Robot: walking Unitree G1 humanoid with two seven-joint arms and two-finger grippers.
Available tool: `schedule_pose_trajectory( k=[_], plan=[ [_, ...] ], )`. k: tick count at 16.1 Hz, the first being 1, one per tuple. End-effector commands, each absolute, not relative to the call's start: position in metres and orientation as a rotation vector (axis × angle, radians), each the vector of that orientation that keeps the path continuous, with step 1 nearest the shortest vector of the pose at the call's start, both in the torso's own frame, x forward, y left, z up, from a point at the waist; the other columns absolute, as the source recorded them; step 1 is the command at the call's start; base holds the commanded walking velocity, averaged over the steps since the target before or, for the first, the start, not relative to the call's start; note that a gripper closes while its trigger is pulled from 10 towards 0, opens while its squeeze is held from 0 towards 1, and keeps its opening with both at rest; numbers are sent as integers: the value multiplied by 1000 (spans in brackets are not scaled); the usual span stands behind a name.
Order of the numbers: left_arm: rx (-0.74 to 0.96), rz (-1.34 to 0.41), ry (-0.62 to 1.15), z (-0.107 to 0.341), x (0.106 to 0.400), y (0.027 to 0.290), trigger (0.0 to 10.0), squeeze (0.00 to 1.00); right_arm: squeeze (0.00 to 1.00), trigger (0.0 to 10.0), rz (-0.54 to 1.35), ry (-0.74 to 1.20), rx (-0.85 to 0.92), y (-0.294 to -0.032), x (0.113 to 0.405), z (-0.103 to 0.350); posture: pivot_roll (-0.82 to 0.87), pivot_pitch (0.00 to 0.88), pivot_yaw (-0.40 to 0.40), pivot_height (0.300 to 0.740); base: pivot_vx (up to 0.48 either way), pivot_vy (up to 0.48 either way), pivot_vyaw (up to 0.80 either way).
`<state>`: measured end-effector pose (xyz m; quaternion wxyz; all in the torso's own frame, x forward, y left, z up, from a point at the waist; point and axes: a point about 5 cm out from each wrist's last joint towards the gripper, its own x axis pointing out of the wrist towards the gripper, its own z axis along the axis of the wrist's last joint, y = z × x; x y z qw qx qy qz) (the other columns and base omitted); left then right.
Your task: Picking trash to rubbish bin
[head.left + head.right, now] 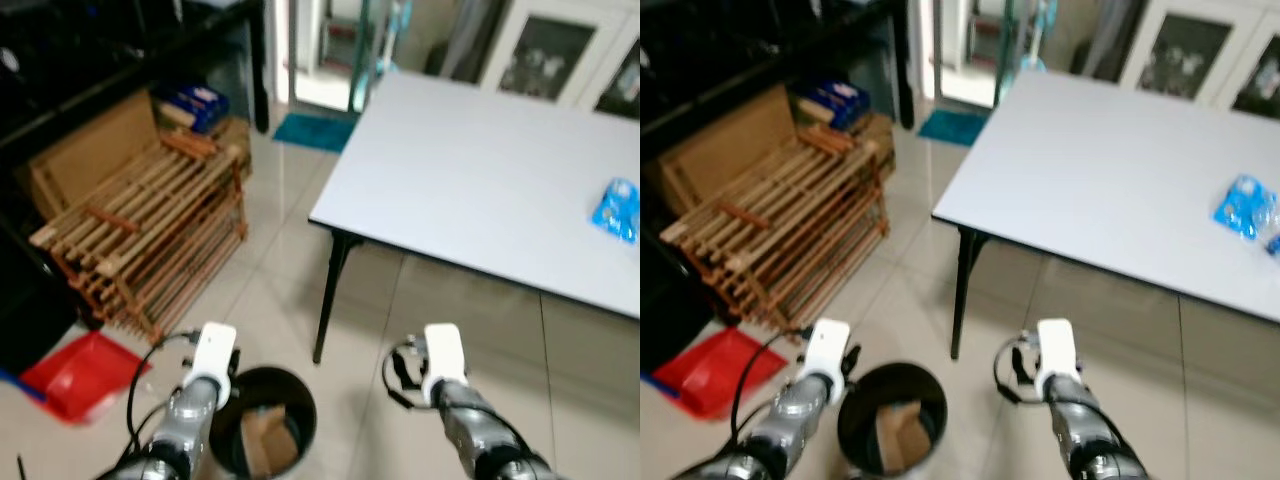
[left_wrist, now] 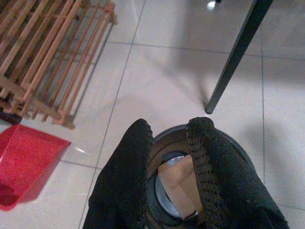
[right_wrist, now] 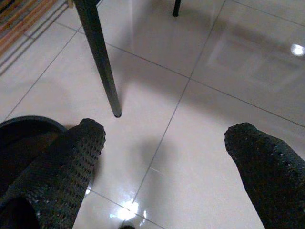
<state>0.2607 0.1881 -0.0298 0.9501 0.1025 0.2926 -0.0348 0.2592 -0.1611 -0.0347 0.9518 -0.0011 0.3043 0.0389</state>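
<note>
- Looking down from the head: a blue wrapper (image 1: pixel 615 208), likely the trash, lies on the white surface (image 1: pixel 480 170), far from the black bin (image 1: pixel 262 420) below.
- Left wrist: left tool (image 2: pixel 169 157) hovers narrow and empty above the bin's cardboard (image 2: pixel 177 183).
- Right wrist: right tool (image 3: pixel 167 157) spreads wide, empty, over floor tiles (image 3: pixel 190 62).

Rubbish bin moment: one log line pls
left claw: over rubbish bin, open, empty | right claw: open above floor | bin: brown cardboard inside | blue wrapper: on white table
</note>
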Motion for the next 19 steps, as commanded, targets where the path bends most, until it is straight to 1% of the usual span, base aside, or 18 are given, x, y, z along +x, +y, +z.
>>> schedule_pose_trajectory(
  k=[1, 13, 19],
  plan=[
    [223, -69, 601, -31, 259, 191, 10000, 0, 0, 10000, 79, 620, 10, -159, 258, -36, 17, 3, -47, 740, 0, -480, 0],
    [221, -66, 610, -31, 260, 189, 10000, 0, 0, 10000, 73, 613, 31, -161, 260, -34, 14, 35, -50, 740, 0, -480, 0],
    [218, -63, 610, -31, 260, 190, 10000, 0, 0, 10000, 86, 614, 44, -158, 261, -34, 15, 41, -52, 740, 0, -480, -771]
  ],
)
